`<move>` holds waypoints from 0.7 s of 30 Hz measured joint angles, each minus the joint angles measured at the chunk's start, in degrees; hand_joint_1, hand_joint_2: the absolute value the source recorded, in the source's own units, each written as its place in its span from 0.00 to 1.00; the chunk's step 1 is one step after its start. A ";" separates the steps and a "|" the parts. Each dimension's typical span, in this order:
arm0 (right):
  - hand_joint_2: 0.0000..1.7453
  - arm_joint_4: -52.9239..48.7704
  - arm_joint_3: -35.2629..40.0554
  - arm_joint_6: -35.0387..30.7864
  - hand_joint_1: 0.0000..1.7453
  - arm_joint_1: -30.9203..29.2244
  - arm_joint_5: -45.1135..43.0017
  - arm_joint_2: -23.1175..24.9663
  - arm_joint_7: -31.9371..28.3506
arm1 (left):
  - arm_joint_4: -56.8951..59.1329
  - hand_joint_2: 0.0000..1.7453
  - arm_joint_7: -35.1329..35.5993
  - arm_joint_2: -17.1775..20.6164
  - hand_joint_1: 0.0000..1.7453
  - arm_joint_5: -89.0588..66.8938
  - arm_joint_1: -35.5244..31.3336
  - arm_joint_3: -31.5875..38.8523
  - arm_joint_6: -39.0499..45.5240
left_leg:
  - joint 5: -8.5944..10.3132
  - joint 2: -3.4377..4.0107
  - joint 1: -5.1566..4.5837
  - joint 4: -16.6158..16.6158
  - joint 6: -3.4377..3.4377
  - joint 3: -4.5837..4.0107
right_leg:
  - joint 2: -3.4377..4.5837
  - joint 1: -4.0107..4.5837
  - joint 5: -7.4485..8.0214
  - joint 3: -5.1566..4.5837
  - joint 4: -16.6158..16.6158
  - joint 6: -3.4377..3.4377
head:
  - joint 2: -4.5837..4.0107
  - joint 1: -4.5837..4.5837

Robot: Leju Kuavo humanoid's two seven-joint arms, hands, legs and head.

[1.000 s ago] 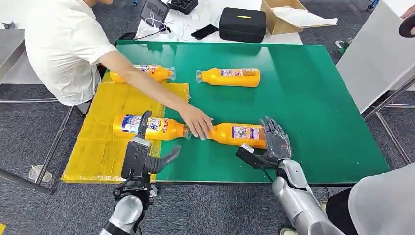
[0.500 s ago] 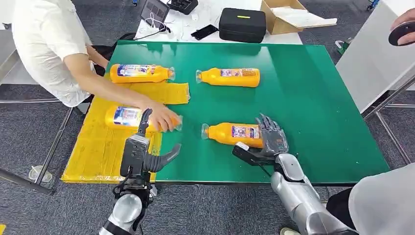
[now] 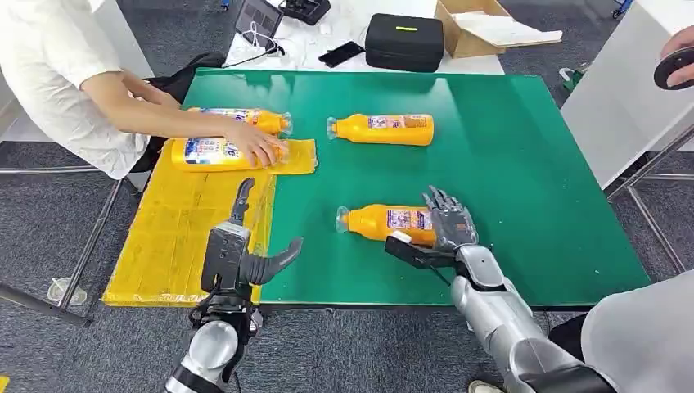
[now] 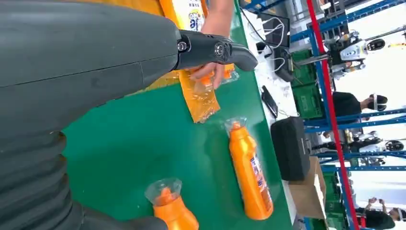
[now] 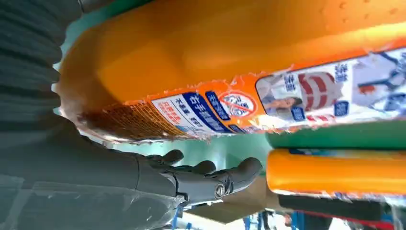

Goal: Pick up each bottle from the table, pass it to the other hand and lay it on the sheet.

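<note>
An orange bottle (image 3: 385, 221) lies on its side on the green table (image 3: 524, 164), cap toward the sheet. My right hand (image 3: 446, 231) is at its base, fingers (image 5: 206, 179) spread over it and thumb on the near side, not closed; the bottle (image 5: 239, 62) is very close in the right wrist view. My left hand (image 3: 239, 255) hovers open over the near edge of the yellow sheet (image 3: 176, 229) and holds nothing. A second bottle (image 3: 385, 128) lies farther back on the table. A person's hand (image 3: 258, 147) holds a bottle (image 3: 205, 151) on the sheet beside another bottle (image 3: 237, 119).
The person leans in at the far left. Behind the table lie a black case (image 3: 405, 41), a cardboard box (image 3: 483, 24) and a phone (image 3: 342, 53). A white panel (image 3: 630, 90) stands at right, and another person (image 3: 646, 336) is close at the near right.
The person slid the sheet's near bottle to the far end, beside the other one. My right hand edged a little inward at the near bottle's base. The left hand stayed put.
</note>
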 measured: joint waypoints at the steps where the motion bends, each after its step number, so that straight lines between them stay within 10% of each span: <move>1: 1.00 0.49 0.33 1.66 0.86 -0.74 0.24 0.02 0.95 | 0.02 1.00 0.05 -0.07 0.00 0.18 -0.03 0.00 0.00 | 0.00 0.01 0.00 0.00 0.00 0.06 | 0.00 0.00 0.00 0.05 0.00 0.00 | 0.00 0.00; 2: 1.00 1.00 0.61 3.52 1.00 -1.49 0.46 0.07 1.77 | 0.04 1.00 0.09 -0.09 0.00 0.24 -0.07 0.00 -0.11 | 0.00 0.01 0.00 0.00 0.00 0.14 | 0.01 0.00 0.00 0.12 -0.01 0.00 | 0.02 0.00; 21: 1.00 5.66 1.90 22.61 1.00 -7.62 -7.06 -0.37 -0.32 | 2.12 1.00 0.11 -1.05 0.00 0.83 -1.39 -0.15 -0.72 | 0.02 -0.01 0.00 0.00 0.04 0.43 | 0.00 0.01 0.02 0.41 -0.03 0.02 | 0.00 0.04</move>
